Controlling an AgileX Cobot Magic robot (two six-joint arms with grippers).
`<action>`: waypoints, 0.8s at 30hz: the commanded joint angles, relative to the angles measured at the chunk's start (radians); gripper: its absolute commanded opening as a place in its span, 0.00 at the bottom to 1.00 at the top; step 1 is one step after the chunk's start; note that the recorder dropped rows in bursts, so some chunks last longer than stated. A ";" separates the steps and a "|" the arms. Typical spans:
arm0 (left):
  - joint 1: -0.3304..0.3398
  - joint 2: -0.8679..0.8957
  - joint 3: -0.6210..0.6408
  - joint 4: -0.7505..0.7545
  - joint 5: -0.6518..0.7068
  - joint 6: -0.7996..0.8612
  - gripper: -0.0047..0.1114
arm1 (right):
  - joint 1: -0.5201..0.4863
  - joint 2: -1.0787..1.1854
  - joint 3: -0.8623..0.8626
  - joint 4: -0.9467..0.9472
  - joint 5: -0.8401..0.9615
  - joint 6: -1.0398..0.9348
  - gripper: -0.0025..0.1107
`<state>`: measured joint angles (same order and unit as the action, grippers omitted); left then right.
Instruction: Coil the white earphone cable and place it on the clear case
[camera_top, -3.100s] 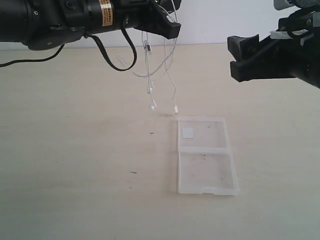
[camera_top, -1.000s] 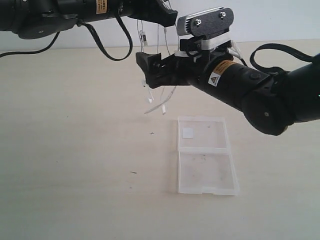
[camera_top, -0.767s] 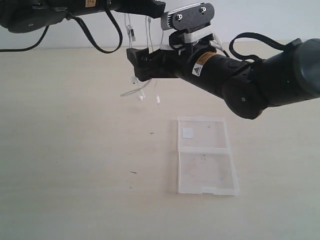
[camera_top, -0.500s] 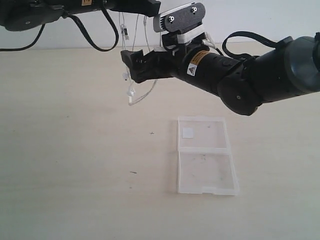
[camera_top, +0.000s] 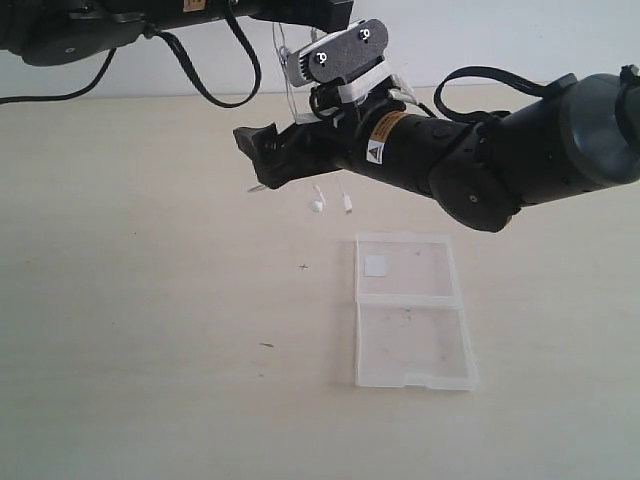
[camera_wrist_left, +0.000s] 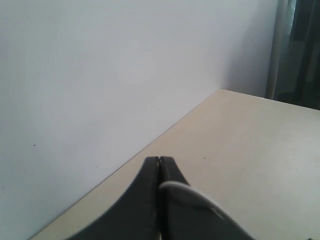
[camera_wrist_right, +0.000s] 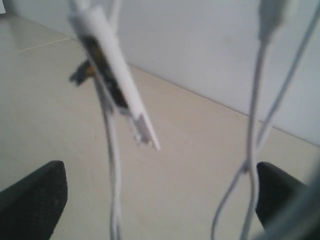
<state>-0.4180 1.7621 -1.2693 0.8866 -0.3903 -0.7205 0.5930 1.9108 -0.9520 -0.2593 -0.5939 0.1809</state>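
The white earphone cable (camera_top: 316, 205) hangs in the air from my left gripper (camera_top: 335, 14) at the top of the exterior view. Its two earbuds dangle above the table, just up-left of the clear case (camera_top: 410, 312). In the left wrist view my left gripper (camera_wrist_left: 160, 161) is shut with a loop of the cable (camera_wrist_left: 192, 194) pinched in it. My right gripper (camera_top: 257, 160) reaches across from the right and stands open around the hanging strands. The right wrist view shows the cable (camera_wrist_right: 253, 120) and its inline remote (camera_wrist_right: 114, 85) between the wide-apart fingertips (camera_wrist_right: 35, 195).
The case lies open and flat on the beige table (camera_top: 150, 330), with a white sticker (camera_top: 376, 264) in its far half. A black supply cable (camera_top: 215, 85) loops under the left arm. A white wall (camera_top: 480, 30) bounds the table's far edge.
The right gripper came in from the right to the hanging strands and drifted left. The earbuds have swung back right and hang lower. The left gripper shifted slightly right.
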 joint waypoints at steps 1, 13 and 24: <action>0.000 -0.008 -0.003 0.000 0.001 -0.010 0.04 | 0.000 -0.011 -0.006 0.002 0.033 0.005 0.86; 0.000 -0.008 -0.003 -0.012 0.024 -0.076 0.04 | 0.000 -0.015 -0.006 0.021 0.049 0.102 0.86; 0.000 -0.008 -0.003 -0.010 0.067 -0.153 0.04 | 0.000 -0.016 0.010 0.012 -0.030 0.089 0.86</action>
<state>-0.4180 1.7621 -1.2693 0.8865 -0.3313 -0.8418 0.5930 1.9030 -0.9502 -0.2389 -0.5978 0.2814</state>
